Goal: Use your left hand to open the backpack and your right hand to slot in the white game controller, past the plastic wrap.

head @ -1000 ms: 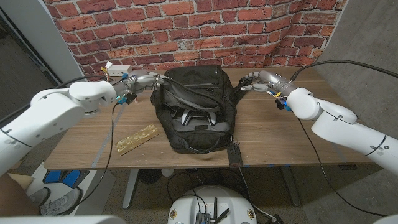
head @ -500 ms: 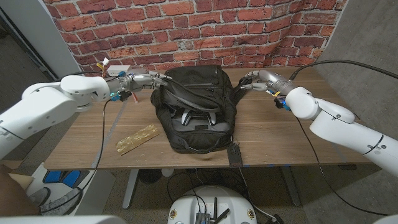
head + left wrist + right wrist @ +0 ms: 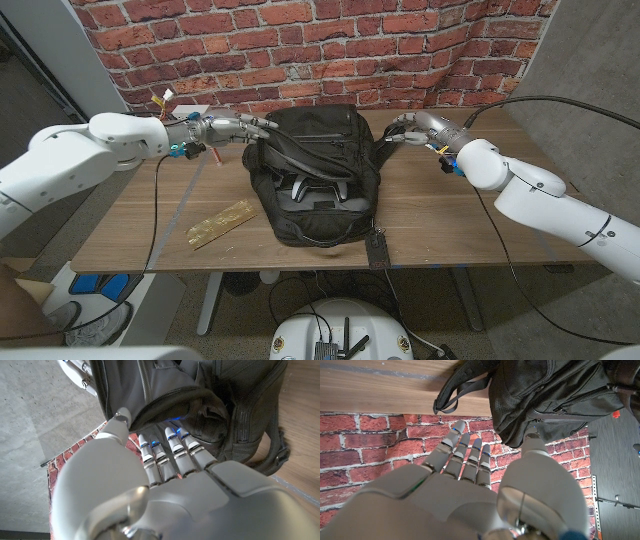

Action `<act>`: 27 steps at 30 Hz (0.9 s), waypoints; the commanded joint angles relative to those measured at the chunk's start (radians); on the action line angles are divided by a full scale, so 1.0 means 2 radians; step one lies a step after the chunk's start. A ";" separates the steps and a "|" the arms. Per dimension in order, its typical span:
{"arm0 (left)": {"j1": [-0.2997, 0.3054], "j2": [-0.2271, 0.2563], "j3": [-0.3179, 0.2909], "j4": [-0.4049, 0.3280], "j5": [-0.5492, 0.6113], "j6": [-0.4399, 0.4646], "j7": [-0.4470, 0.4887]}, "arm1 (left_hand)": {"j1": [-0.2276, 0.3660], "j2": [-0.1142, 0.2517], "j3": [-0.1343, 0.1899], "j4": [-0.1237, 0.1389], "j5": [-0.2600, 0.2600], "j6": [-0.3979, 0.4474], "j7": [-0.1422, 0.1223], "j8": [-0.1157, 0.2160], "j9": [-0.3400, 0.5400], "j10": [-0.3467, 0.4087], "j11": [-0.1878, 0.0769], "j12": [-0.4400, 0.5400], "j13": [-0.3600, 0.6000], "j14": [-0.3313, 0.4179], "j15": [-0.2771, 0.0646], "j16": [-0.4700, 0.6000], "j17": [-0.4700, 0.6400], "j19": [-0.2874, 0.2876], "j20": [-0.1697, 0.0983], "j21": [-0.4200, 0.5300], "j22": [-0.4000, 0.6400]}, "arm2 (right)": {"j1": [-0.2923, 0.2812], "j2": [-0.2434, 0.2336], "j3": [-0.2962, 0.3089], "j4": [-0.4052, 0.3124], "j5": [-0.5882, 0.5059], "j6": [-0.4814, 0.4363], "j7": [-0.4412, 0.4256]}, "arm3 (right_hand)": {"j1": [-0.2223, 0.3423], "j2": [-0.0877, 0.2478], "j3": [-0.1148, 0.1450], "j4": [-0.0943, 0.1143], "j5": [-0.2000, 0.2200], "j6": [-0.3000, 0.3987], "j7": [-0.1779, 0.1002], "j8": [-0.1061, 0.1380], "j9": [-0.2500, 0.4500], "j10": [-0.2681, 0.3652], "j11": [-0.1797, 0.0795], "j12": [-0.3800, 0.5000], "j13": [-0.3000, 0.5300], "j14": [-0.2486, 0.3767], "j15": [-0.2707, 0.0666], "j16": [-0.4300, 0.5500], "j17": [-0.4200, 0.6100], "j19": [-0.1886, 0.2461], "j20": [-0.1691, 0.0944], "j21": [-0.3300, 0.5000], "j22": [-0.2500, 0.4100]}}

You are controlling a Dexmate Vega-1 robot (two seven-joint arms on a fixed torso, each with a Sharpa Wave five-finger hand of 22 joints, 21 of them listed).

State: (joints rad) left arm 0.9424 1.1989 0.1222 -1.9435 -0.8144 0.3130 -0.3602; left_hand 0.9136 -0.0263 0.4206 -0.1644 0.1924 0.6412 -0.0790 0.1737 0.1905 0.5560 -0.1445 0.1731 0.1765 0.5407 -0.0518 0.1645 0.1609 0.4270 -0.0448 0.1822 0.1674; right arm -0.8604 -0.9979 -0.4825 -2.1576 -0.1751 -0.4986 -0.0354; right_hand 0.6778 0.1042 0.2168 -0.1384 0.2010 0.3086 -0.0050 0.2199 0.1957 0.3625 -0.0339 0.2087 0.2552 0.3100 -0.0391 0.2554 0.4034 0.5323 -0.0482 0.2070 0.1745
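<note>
The black backpack (image 3: 312, 128) lies in the middle of the table with its main opening gaping. The white game controller (image 3: 320, 190) sits inside that opening. My left hand (image 3: 232, 128) reaches to the bag's back left corner with its fingers stretched out. In the left wrist view the fingertips of the left hand (image 3: 150, 490) are tucked under the edge of the backpack's (image 3: 225, 400) flap, the thumb beside it. My right hand (image 3: 407, 128) hovers at the bag's back right, holding nothing. My right hand (image 3: 460, 490) shows its fingers apart before the backpack (image 3: 545, 390).
A crinkled golden wrapper (image 3: 220, 222) lies on the table (image 3: 140, 215) left of the bag's front. A small black tag (image 3: 378, 247) sits by the front edge. A white box (image 3: 190, 108) stands at the back left. A loose strap (image 3: 455, 395) trails from the bag.
My left hand has turned a little in place, and its fingers have straightened at the flap. The right hand and the backpack have hardly moved.
</note>
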 commanded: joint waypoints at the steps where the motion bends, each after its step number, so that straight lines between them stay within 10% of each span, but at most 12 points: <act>1: -0.031 0.004 0.029 0.031 -0.009 -0.015 -0.059 | -0.001 -0.001 -0.006 0.002 0.000 -0.012 0.001 0.001 0.000 -0.016 0.006 0.000 0.001 -0.023 -0.029 -0.001 0.002 -0.008 -0.041 -0.001 0.001 | 0.006 0.007 -0.005 0.005 -0.003 -0.004 -0.001 | 0.000 0.003 0.000 -0.003 0.002 0.005 0.000 -0.001 0.000 0.004 -0.001 -0.001 0.001 0.004 -0.014 0.003 0.000 0.006 0.000 0.000 0.001; 27: -0.080 -0.007 0.086 0.081 -0.016 -0.032 -0.181 | -0.025 0.009 -0.039 0.006 0.000 -0.128 0.002 -0.001 -0.004 -0.154 0.033 0.000 0.000 -0.145 0.011 0.000 0.002 -0.096 -0.024 -0.004 0.000 | 0.011 0.014 -0.011 0.008 -0.003 -0.008 -0.005 | -0.001 0.003 0.000 -0.005 0.002 0.006 0.000 -0.002 0.000 0.004 0.000 -0.001 -0.002 0.005 -0.013 0.003 -0.001 0.007 0.002 -0.001 0.001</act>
State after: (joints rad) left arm 0.8251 1.1869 0.2574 -1.8193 -0.8398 0.2560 -0.6194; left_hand 0.8765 -0.0077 0.3470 -0.1547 0.1924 0.4048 -0.0777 0.1737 0.1812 0.2667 -0.0839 0.1731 0.1766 0.2691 -0.0385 0.1645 0.1608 0.2481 -0.0405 0.1742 0.1663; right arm -0.8451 -0.9776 -0.4988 -2.1462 -0.1800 -0.5110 -0.0417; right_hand 0.6778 0.1042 0.2134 -0.1418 0.2010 0.3086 -0.0050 0.2199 0.1957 0.3625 -0.0338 0.2087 0.2507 0.3099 -0.0391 0.2553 0.3985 0.5359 -0.0446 0.2070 0.1745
